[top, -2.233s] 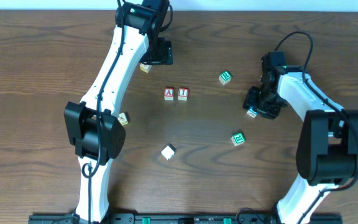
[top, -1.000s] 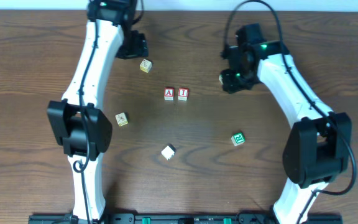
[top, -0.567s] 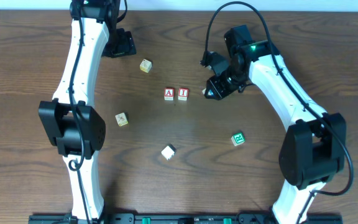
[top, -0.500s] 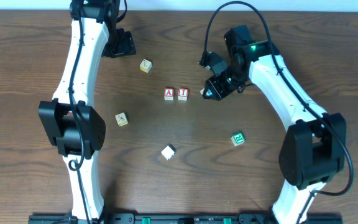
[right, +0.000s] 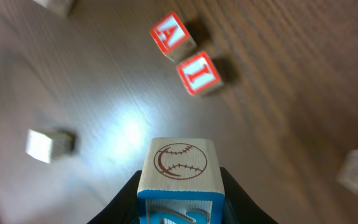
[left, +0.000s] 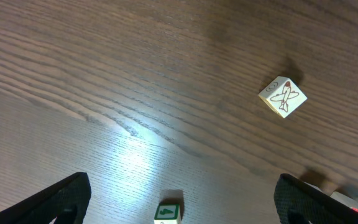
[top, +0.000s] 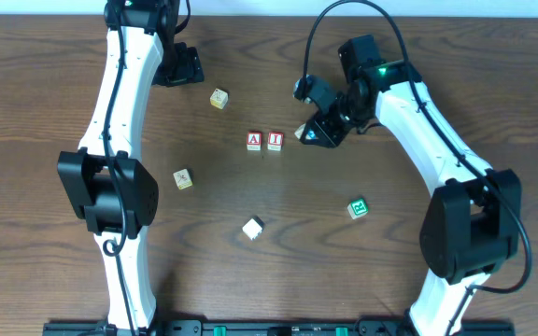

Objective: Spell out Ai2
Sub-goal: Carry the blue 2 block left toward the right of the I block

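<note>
Your 2 block (right: 180,168) shows only the top of its blue numeral, which is cut off at the right wrist view's bottom edge. Overhead, the right gripper (top: 316,131) hides most of it. That gripper is clamped on the block, near the I block (top: 276,141), which sits just beside the A block (top: 254,141). The left gripper (top: 181,67) gapes wide, holding nothing.

The red "A" block (top: 254,141) and the red "I" block (top: 276,141) lie just beside each other with their letters face up. In the overhead view, A is on the left. The blue "2" block (right: 179,163) is pinched in the right gripper (top: 306,133) near the I. A baseball drawing faces the wrist camera, and the blue face is only partly visible.
</note>
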